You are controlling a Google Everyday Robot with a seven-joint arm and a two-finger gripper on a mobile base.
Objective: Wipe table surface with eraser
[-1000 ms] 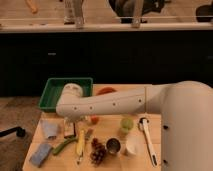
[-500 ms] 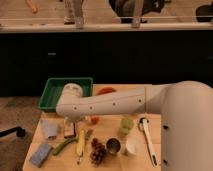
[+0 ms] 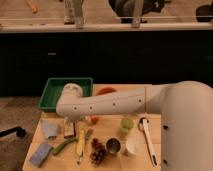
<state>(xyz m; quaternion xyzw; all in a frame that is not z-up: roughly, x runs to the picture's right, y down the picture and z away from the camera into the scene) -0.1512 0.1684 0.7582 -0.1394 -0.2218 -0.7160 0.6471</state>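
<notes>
The table surface [image 3: 107,131] is a pale wooden top covered with small items. The eraser [image 3: 69,129], a small block with a cream top and dark base, lies on it at the left. My white arm reaches from the right across the table, and its wrist ends over the green tray's front edge. The gripper [image 3: 76,121] hangs below the wrist, right next to the eraser's upper right end. It stands open, mostly hidden under the arm. The eraser lies flat on the wood.
A green tray [image 3: 50,95] sits at the back left. A pale cloth [image 3: 49,129] and a blue-grey sponge [image 3: 41,154] lie left of the eraser. A yellow item [image 3: 80,142], grapes [image 3: 97,152], a metal can [image 3: 114,146], a white cup [image 3: 132,147] and a white utensil [image 3: 148,140] fill the front.
</notes>
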